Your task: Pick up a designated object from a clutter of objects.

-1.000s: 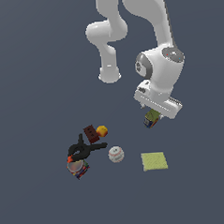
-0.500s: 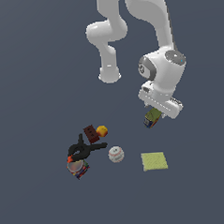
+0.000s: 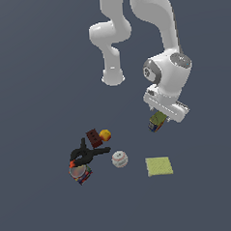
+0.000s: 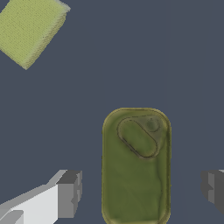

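The fingers stood wide open either side of the can — clear of it, holding nothing — lined up to close, with the pad at 10 o'clock.

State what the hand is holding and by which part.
Nothing. The hand is open, its fingers clear of both sides of the olive-topped can between them.

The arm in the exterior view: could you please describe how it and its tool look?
The arm is glossy white, built of rounded tubular segments with bulbous joints, one showing a grey cap. No cables are visible. The tool has a white, blocky body and squared grey fingers.
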Controlling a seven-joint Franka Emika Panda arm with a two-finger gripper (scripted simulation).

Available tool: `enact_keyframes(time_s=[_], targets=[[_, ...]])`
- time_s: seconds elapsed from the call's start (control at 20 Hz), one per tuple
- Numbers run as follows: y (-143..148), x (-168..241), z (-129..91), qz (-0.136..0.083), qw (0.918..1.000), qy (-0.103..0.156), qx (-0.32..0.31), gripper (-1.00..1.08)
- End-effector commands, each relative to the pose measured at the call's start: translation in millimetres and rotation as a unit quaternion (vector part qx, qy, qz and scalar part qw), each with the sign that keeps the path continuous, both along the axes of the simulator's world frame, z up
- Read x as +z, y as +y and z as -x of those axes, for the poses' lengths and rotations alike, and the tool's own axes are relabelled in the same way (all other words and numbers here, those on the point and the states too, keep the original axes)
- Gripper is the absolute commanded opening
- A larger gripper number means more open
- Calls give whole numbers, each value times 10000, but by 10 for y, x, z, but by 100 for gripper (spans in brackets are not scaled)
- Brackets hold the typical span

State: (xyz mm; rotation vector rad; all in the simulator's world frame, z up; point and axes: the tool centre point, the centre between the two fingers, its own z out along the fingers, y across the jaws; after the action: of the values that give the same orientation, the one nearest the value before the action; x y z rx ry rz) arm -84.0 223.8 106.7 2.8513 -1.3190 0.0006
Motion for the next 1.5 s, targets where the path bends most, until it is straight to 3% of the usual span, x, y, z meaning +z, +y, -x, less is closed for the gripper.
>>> enact_keyframes(time_s=[0.0,0.7,0.75,1.45], targets=[[0,-51,5,1,10000,3,0,100],[2,-482,11,-1,10000,3,-13,100],[2,-482,11,-1,10000,3,-13,-100],[-27,-442,-11,-5,10000,-5,-11,-100]])
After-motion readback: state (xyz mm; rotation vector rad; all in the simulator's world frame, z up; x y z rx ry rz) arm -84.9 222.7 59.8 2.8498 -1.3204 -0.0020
